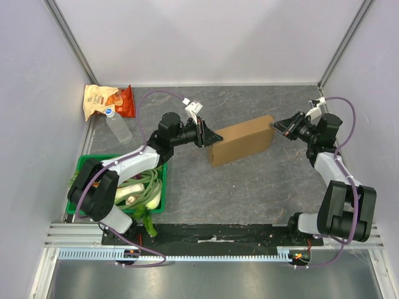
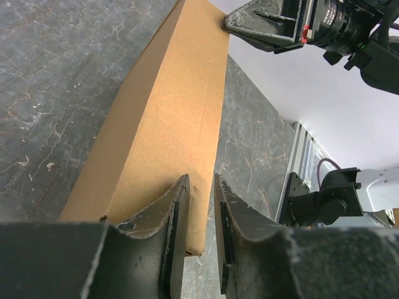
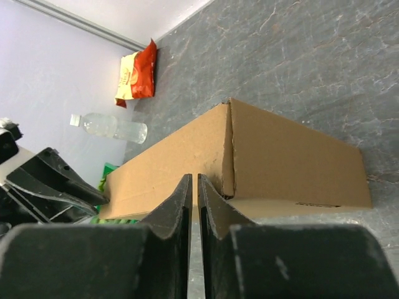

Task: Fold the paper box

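From overhead, the cardboard box lies in the middle of the desk, the left fingers at its left end and the right fingers at its right corner. Left wrist camera: the gap is narrow with the box edge showing in it, and I cannot tell whether they grip. Right wrist camera: the fingers are almost together, just before the box.

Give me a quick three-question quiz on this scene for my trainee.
1. True or false: the box lies inside the green crate.
2. What lies beside the snack bag? A) water bottle B) mug C) sponge
3. Name the claw at the box's end nearer the crate.
Key: 1 false, it rests on the table. 2 A. 3 the left claw.
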Available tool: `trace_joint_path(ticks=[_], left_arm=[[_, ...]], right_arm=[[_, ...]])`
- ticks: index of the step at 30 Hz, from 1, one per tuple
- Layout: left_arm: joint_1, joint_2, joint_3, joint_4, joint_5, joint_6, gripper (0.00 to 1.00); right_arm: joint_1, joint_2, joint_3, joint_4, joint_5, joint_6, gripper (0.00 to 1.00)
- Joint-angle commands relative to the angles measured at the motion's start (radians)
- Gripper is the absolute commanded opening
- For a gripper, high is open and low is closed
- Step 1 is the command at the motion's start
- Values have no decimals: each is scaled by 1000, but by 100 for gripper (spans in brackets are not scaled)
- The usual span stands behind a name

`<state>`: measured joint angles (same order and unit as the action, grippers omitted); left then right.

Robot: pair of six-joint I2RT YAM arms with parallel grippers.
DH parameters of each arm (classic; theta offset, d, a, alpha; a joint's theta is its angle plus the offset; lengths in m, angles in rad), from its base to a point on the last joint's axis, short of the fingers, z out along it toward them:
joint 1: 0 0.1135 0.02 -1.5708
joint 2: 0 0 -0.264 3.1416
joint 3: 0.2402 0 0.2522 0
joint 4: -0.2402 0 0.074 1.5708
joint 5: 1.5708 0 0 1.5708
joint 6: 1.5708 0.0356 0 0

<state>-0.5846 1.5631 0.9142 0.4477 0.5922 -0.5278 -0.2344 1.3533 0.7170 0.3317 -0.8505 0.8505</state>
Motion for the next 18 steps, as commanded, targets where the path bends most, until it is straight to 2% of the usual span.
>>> trace_joint_path(ticks=[1, 3, 7, 8, 10, 11, 12, 15, 16, 18], left_arm=[[-14, 35, -124, -219, -46, 28, 31], [-33, 17, -152, -195, -43, 17, 34], [-105, -24, -228, -166, -68, -12, 39], [-118, -29, -241, -155, -62, -20, 41], [-141, -52, -252, -158, -60, -26, 43], [-142, -67, -252, -165, -54, -26, 48], [-141, -96, -244, -205, -58, -8, 51], [-141, -224, -166, -317, -117, 73, 61], [-139, -250, -141, -390, -141, 89, 63], [-136, -313, -79, -438, -157, 117, 68]], right_arm=[[6, -35, -1, -321, 175, -168, 16], [6, -117, 16, -437, 310, -206, 21], [-2, -252, -13, -574, 409, -194, 30], [-2, -264, -13, -589, 415, -206, 39], [4, -296, 1, -657, 448, -247, 46], [32, -310, 34, -692, 485, -313, 57], [50, -339, 56, -777, 587, -349, 62], [89, -399, 114, -871, 680, -399, 75], [93, -408, 128, -879, 674, -404, 78], [106, -411, 128, -887, 631, -395, 83]])
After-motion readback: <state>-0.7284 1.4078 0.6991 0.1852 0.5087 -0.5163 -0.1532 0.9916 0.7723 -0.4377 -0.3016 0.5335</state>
